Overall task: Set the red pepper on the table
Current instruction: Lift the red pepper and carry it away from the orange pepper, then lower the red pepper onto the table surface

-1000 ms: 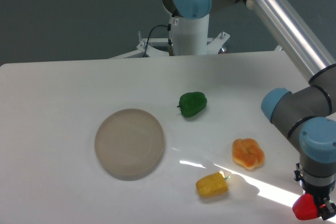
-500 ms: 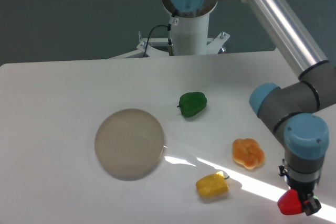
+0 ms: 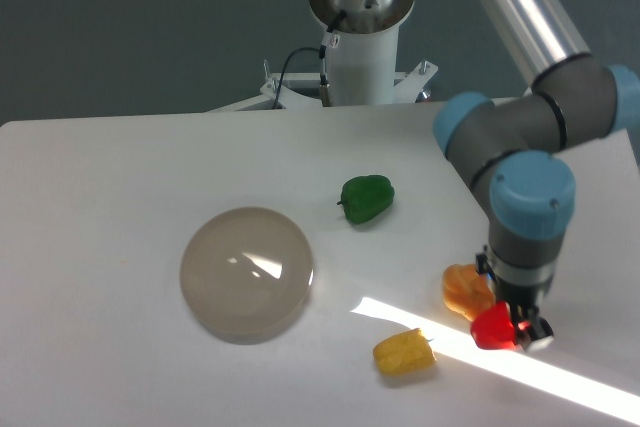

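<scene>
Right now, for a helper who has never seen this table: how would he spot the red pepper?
From the round grey plate left of centre on the white table, look right to where the arm's tool points down. The red pepper is gripped in that tool, beside an orange vegetable; it is the only red thing there.

Soft, even light covers the white tabletop (image 3: 120, 197), and a hard bright band slants across its lower right part. Small glints sit on the round, opaque grey plate (image 3: 246, 274) and along the silver metal arm tube (image 3: 525, 2). Shadows are faint. The dark backdrop (image 3: 130, 27) is dim, and focus is slightly soft throughout.
</scene>
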`<act>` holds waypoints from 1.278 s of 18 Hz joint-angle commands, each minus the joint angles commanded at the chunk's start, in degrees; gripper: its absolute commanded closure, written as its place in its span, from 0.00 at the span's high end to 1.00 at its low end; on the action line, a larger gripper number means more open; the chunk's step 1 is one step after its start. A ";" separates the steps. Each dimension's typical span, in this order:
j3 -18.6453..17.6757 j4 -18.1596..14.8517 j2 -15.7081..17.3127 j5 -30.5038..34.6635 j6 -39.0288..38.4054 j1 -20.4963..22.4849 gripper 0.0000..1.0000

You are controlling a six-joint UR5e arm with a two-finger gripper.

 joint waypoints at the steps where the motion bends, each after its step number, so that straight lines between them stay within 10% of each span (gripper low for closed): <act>1: -2.12 0.00 1.41 -0.09 0.36 0.26 0.49; 23: -11.01 0.18 2.40 1.67 29.89 11.08 0.50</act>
